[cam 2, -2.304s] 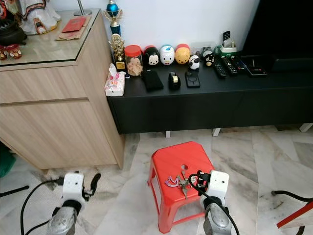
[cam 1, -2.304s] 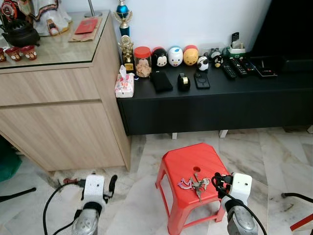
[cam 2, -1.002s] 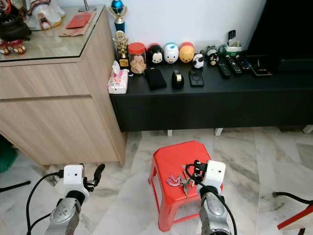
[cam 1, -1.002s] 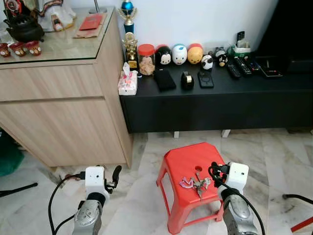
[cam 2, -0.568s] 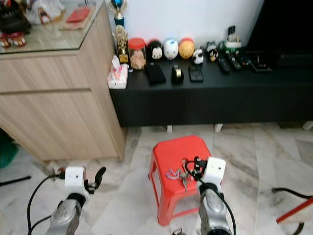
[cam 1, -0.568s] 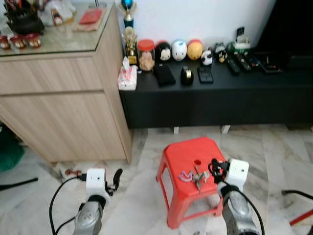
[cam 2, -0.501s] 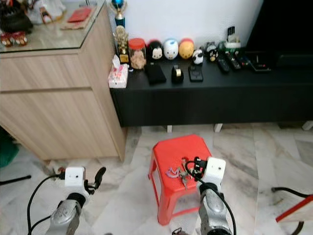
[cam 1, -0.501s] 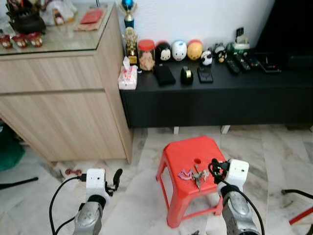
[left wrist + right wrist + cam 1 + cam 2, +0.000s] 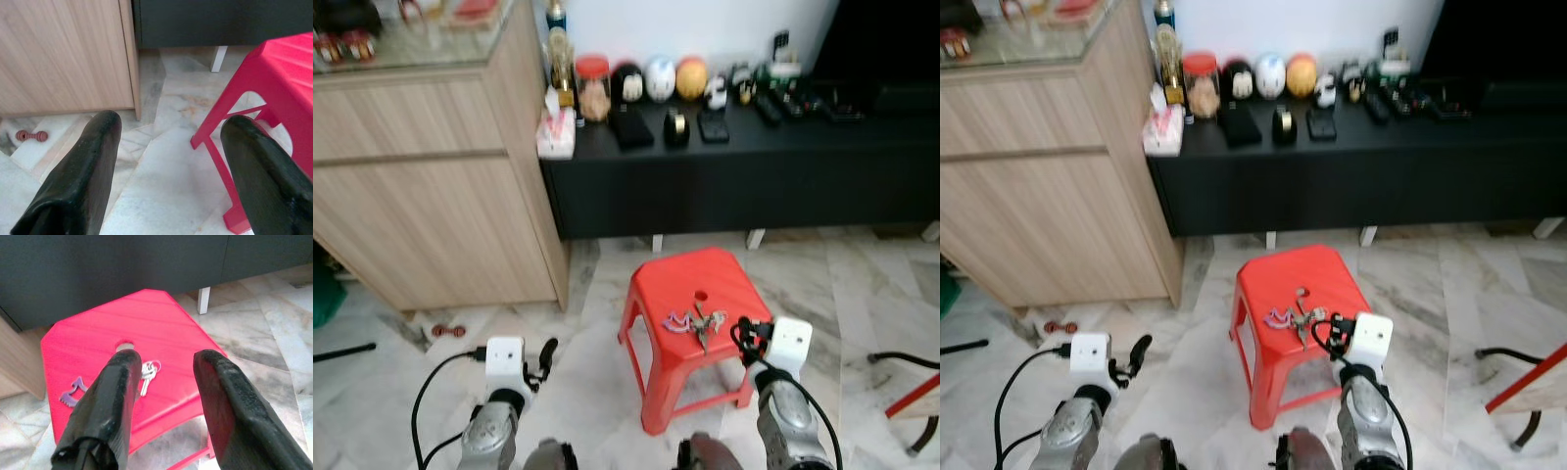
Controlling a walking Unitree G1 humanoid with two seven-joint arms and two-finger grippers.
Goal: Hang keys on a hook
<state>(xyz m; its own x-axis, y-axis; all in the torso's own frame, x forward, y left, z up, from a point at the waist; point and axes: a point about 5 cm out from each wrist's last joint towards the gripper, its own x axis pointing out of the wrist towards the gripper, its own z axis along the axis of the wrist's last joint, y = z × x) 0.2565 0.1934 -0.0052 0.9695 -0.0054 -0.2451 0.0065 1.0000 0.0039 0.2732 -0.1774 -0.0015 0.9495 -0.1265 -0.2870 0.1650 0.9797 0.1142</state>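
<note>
The left gripper (image 9: 166, 161) hangs low over the marble floor (image 9: 597, 392), its two black fingers (image 9: 83, 166) spread wide apart with nothing between them. Ahead of it stands a light wood cabinet (image 9: 431, 196), with a small red object (image 9: 30, 135) lying on the floor at the cabinet's foot. To that gripper's right stands a red plastic stool (image 9: 690, 294); the keys (image 9: 148, 372) lie on its seat, close to the round hole in the middle, with a purple charm (image 9: 72, 390) on their left side. The right gripper (image 9: 164, 396) hovers at the stool's right front edge, its fingers parted and holding nothing, the keys just ahead of its fingertips (image 9: 124, 363). Beyond the stool, a long black console (image 9: 734, 166) carries a row of small ornaments and remote controls.
</note>
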